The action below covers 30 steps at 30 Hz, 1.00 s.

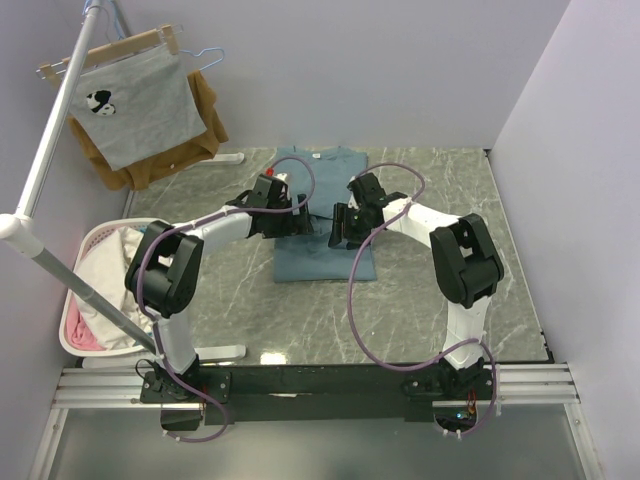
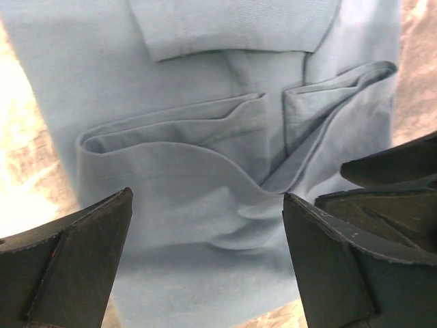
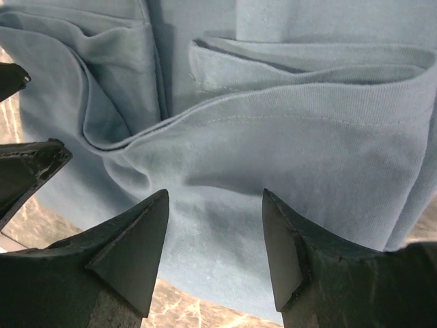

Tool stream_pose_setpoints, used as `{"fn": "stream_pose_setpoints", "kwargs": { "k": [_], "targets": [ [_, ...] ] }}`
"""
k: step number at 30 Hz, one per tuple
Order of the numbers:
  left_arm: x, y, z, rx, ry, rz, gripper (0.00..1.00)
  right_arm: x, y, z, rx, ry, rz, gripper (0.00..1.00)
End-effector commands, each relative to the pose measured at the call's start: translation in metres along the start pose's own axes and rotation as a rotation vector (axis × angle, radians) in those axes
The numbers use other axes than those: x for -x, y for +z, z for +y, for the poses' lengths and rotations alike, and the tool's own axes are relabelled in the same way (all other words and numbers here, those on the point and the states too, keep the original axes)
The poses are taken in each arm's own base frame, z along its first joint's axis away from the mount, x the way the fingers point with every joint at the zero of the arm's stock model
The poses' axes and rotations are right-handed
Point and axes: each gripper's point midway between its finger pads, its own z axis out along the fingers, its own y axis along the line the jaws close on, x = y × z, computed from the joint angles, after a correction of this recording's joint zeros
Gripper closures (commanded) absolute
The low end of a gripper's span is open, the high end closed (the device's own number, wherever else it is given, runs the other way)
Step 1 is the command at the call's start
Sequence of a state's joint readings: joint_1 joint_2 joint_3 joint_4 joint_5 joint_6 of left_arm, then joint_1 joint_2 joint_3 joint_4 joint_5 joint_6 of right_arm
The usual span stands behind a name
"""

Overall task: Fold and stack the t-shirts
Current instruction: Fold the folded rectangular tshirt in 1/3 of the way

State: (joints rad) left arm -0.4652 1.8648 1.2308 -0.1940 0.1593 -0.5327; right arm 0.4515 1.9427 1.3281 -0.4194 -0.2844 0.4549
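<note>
One grey marbled surface [image 1: 450, 300] carries everything in front of me. On its far middle lies a dusty teal-blue t-shirt [image 1: 305, 260], flat and narrowed to a long strip, collar end away from me. Its sleeves are turned inward, leaving soft layered folds across the middle.

At the far left corner a white pole [image 1: 50, 150] slants up. Beside it hang a grey shirt [image 1: 140, 105] with a black-and-white print and a brown garment [image 1: 205, 110] behind it. A white laundry basket [image 1: 85, 255] stands off the surface's left edge with pale and pink cloth inside.

Both my arms reach over the t-shirt's middle. My left tool [image 2: 206, 198] is spread wide above the folds, pinching nothing. My right tool [image 3: 215, 195], just beside it, stands moderately apart over the fabric, with no cloth between its fingers.
</note>
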Motion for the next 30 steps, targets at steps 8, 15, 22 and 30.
{"fn": "stream_pose_setpoints", "kwargs": {
  "k": [8, 15, 22, 30],
  "targets": [
    [0.018, 0.000, 0.009, 0.090, 0.030, -0.006, 0.13, 0.026, -0.022, 0.017, 0.033, -0.039, -0.081, 0.36],
    [0.020, 0.010, 0.014, 0.126, 0.008, -0.001, 0.16, 0.026, -0.023, 0.017, 0.036, -0.043, -0.078, 0.36],
    [0.021, 0.016, 0.015, 0.148, 0.010, 0.012, 0.46, 0.026, -0.024, 0.015, 0.023, -0.049, -0.078, 0.36],
    [0.019, 0.018, 0.019, 0.172, 0.019, 0.024, 0.74, 0.023, -0.019, 0.011, 0.009, -0.048, -0.068, 0.37]
  ]
}}
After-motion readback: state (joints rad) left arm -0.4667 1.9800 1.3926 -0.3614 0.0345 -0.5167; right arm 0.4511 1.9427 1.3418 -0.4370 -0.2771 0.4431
